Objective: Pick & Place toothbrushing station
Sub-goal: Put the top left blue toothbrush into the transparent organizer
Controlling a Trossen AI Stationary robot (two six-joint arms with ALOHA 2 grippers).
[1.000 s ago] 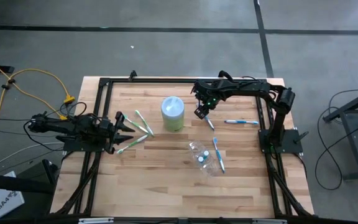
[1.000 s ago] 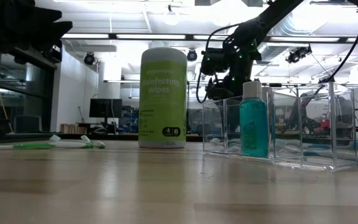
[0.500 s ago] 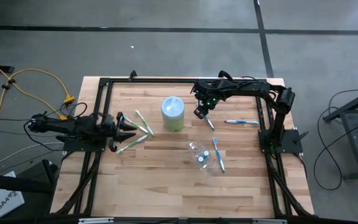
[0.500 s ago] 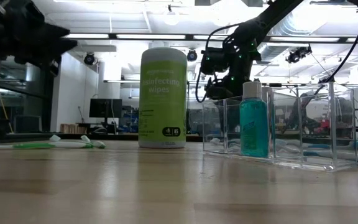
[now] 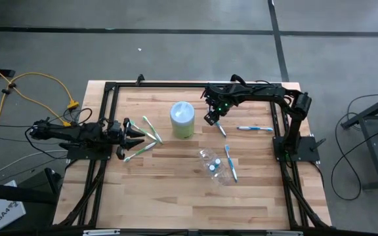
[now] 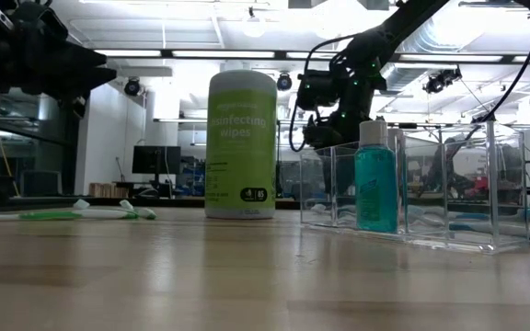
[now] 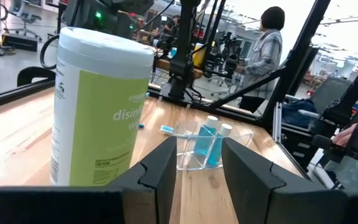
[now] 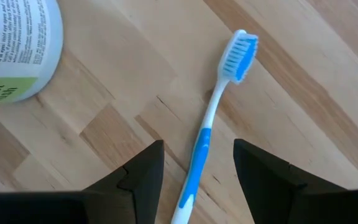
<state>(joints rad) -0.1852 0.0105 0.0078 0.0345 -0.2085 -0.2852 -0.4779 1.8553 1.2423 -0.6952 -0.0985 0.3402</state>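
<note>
The clear plastic container (image 5: pixel 215 164) stands on the table's near middle, with white-capped blue bottles upright inside it. A blue-white toothbrush (image 8: pixel 211 121) lies flat on the wood. My right gripper (image 8: pixel 197 180) hangs open over its handle end, pointing down, one finger to each side and clear of it. Two more blue-white toothbrushes (image 5: pixel 254 128) (image 5: pixel 231 164) lie farther right. Green-white toothbrushes (image 5: pixel 151 128) (image 5: pixel 136 152) lie at the left, just in front of my left gripper (image 5: pixel 136 133), which is level, open and empty.
A tall green wipes canister (image 5: pixel 182 120) stands at the table's middle, just left of my right gripper. A black frame (image 5: pixel 110 88) runs around the table's edges. Beyond the table a person (image 7: pixel 266 50) stands in the room.
My left gripper has rolled and tipped a little at the wrist while staying in place. Its fingers have kept the same gap.
</note>
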